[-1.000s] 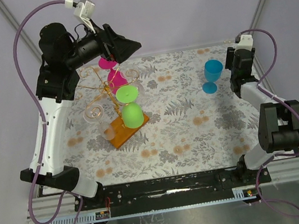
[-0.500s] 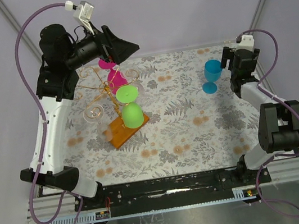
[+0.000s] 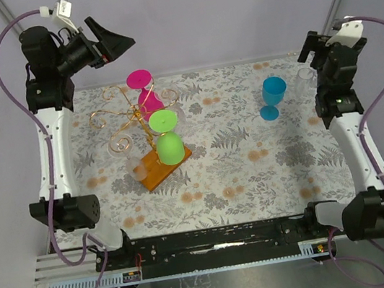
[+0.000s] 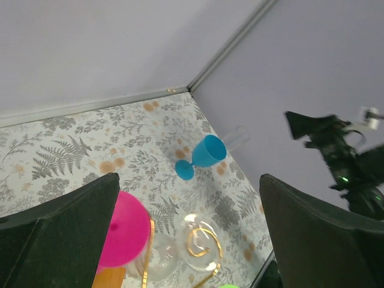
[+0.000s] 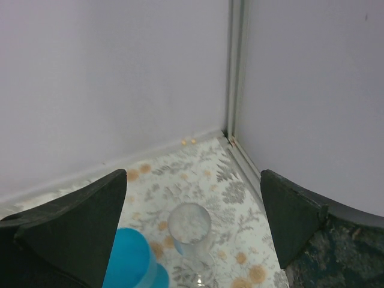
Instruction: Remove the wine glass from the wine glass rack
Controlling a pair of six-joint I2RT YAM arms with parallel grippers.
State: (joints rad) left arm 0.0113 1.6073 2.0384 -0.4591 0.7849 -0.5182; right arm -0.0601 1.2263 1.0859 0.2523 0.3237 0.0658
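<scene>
With left gripper (image 3: 116, 42) and right gripper (image 3: 313, 52) both open and empty, the pink glass (image 3: 147, 101) hung on the rack (image 3: 154, 170), left of centre, is best clasped at its bowl and slid out along the wire.

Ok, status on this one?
Left gripper and right gripper open, empty, raised. Wine glass rack holds pink glass, green glass. Blue glass stands off rack. Nothing blocking.
</scene>
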